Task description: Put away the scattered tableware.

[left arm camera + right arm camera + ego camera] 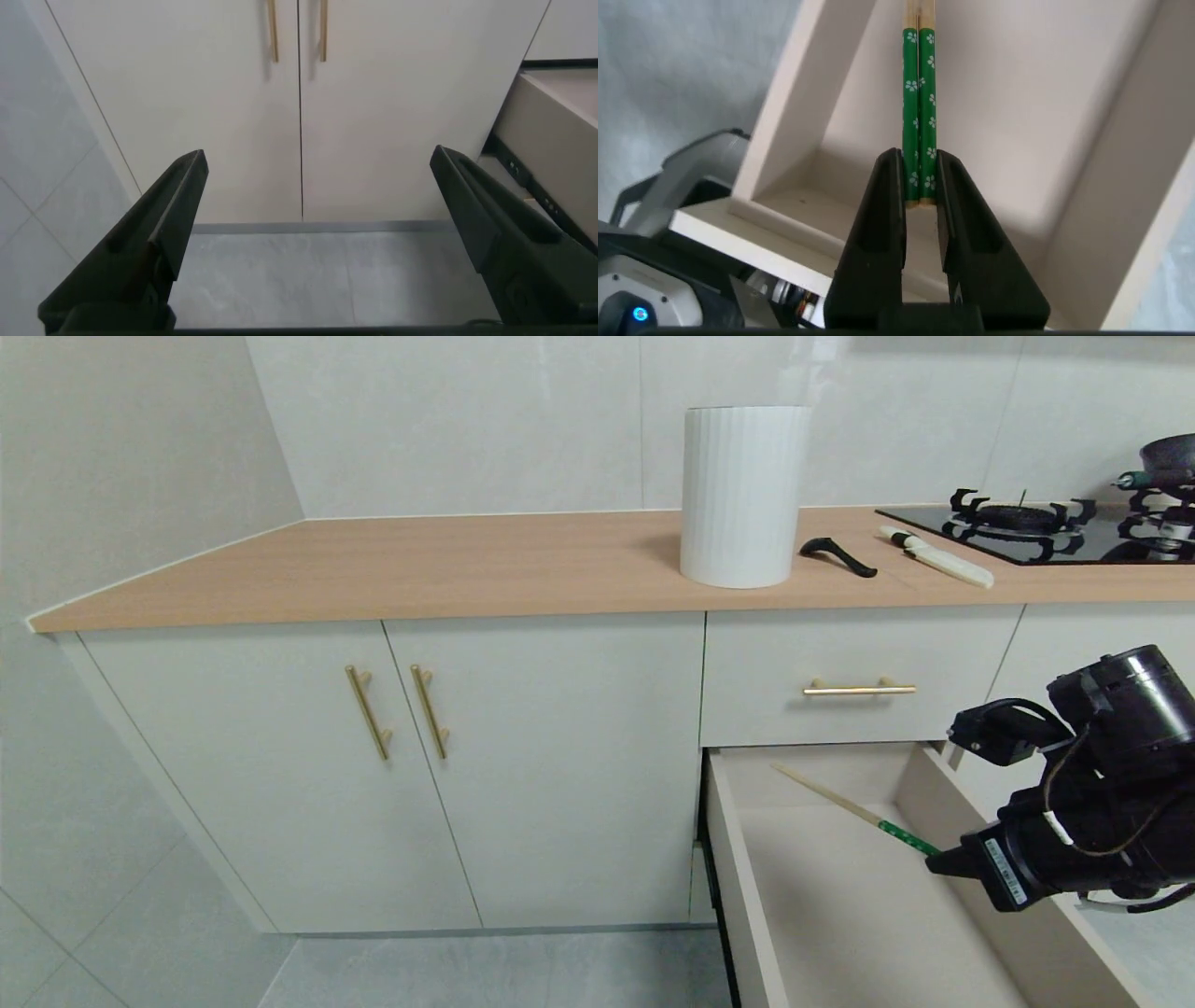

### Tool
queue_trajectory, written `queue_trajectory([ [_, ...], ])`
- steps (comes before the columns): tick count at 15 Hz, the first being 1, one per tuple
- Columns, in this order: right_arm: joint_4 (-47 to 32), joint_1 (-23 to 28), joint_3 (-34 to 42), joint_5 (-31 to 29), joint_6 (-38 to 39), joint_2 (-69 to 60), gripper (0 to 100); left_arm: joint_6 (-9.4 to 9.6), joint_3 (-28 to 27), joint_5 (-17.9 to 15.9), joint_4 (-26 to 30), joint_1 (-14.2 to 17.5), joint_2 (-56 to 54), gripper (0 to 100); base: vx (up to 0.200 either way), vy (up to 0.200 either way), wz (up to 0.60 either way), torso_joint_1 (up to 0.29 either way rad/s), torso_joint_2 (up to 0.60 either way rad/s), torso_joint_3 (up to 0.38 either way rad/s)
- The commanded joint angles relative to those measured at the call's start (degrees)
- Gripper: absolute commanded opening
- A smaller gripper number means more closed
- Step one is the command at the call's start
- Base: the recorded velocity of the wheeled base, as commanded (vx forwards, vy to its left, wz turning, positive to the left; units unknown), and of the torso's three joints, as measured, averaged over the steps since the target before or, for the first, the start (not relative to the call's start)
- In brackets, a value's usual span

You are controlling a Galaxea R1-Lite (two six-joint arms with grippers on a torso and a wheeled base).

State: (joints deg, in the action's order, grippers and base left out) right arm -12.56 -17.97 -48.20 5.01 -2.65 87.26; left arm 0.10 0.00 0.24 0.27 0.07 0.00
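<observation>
Right gripper (920, 168): clamped on chopsticks (920, 93), angled into the open drawer (733, 859) for stowing.
Left gripper (318, 163): spread wide, empty.
Worktop (420, 565), right end: knife (936, 556) awaiting.

**Tally of what's there**

Two chopsticks (920, 93) sit pinched between the fingers (885, 215) of the right gripper (920, 177). Just beyond the fingertips is one open drawer (738, 887). Well away from the fingers: one white canister (742, 495), one black-handled tool (837, 555), one knife (936, 557), two burners (1018, 513), one pan (1172, 457), one closed drawer (766, 663), two cabinet doors (271, 784) and three gold handles (859, 689).
</observation>
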Motion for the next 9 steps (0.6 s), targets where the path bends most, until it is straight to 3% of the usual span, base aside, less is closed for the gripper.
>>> queue_trajectory([
  [1,0.43,-0.22,0.56,0.00,0.01,3.00,0,-0.01,0.00,0.02,0.00,0.01,0.00,100,0.000,0.000,0.00,0.000,0.00,0.000],
  [9,7.55,-0.40,1.00,-0.09,0.18,14.17,0,-0.01,0.00,0.02,0.00,0.01,0.00,100,0.000,0.000,0.00,-0.008,0.06,0.045],
])
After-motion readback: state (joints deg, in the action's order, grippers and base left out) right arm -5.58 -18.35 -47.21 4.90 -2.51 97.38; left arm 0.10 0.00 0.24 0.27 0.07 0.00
